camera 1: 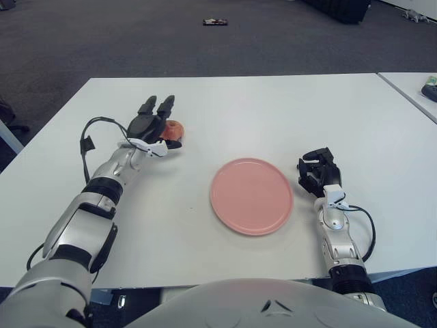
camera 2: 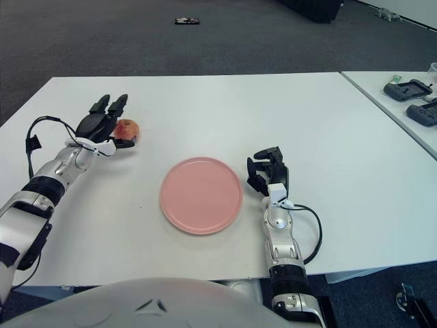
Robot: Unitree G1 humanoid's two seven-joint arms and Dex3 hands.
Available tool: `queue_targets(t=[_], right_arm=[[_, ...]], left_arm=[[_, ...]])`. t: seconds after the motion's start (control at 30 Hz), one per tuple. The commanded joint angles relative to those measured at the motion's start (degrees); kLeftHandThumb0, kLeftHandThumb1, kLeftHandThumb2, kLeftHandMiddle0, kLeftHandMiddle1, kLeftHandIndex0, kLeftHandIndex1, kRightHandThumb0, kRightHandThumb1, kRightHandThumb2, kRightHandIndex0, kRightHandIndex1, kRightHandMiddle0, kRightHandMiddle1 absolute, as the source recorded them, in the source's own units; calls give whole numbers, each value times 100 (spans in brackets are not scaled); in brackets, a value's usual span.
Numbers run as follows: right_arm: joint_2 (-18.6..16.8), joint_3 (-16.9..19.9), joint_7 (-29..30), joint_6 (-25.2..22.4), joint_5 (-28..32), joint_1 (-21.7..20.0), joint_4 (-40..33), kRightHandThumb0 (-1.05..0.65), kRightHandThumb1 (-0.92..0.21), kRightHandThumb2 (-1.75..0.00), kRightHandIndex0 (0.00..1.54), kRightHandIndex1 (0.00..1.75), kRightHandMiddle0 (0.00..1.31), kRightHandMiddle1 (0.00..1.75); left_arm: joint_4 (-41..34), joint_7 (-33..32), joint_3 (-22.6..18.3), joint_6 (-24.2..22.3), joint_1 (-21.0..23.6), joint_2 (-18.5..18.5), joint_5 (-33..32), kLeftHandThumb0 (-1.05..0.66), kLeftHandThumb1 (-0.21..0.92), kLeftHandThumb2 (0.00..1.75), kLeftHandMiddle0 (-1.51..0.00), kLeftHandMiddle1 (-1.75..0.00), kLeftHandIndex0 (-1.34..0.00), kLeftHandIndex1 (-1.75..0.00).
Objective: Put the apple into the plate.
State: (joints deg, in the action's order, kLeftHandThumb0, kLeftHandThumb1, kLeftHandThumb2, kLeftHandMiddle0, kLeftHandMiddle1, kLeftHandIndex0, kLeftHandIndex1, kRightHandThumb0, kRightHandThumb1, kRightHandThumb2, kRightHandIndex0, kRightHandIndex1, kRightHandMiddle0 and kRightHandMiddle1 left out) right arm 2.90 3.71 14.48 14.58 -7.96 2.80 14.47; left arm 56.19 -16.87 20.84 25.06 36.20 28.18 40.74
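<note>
A reddish apple (camera 1: 175, 128) sits on the white table (camera 1: 287, 109), left of centre. My left hand (camera 1: 156, 123) is at the apple's left side, touching it. Its fingers (camera 1: 166, 105) stretch out past the apple's far side and its thumb lies along the near side; the hand has not closed on the apple. The empty pink plate (camera 1: 251, 196) lies flat near the table's front middle, well to the right of the apple. My right hand (camera 1: 315, 171) shows just right of the plate, fingers curled and holding nothing.
A second white table (camera 2: 403, 109) stands at the right with dark controllers (camera 2: 410, 89) on it. A small dark object (camera 1: 215, 22) lies on the carpet beyond the table. A cable (camera 1: 92, 133) loops off my left forearm.
</note>
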Motion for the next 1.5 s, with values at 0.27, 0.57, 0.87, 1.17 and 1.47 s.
queue_targets(t=[0.27, 0.57, 0.87, 1.17, 1.47], right_arm=[[15, 62, -60, -283, 20, 118, 26, -37, -75, -77, 56, 120, 29, 175], [37, 38, -34, -277, -63, 121, -6, -37, -75, -77, 58, 121, 29, 175], [27, 63, -43, -305, -23, 141, -13, -37, -74, -78, 56, 119, 30, 175], [34, 57, -15, -138, -39, 157, 13, -37, -73, -80, 60, 122, 31, 175], [42, 85, 2, -1, -34, 196, 40, -37, -72, -81, 61, 122, 31, 175]], left_arm=[[589, 370, 236, 120, 620, 8, 13, -105, 75, 9, 0, 0, 0, 0], [1111, 334, 594, 212, 993, -96, 180, -105, 77, 9, 0, 0, 0, 0], [1577, 383, 924, -90, 1302, -355, 373, -105, 79, 10, 0, 0, 0, 0], [2028, 519, 1013, -477, 1350, -555, 312, -105, 81, 10, 0, 0, 0, 0], [2173, 916, 938, -828, 1265, -716, 155, -105, 87, 12, 0, 0, 0, 0]])
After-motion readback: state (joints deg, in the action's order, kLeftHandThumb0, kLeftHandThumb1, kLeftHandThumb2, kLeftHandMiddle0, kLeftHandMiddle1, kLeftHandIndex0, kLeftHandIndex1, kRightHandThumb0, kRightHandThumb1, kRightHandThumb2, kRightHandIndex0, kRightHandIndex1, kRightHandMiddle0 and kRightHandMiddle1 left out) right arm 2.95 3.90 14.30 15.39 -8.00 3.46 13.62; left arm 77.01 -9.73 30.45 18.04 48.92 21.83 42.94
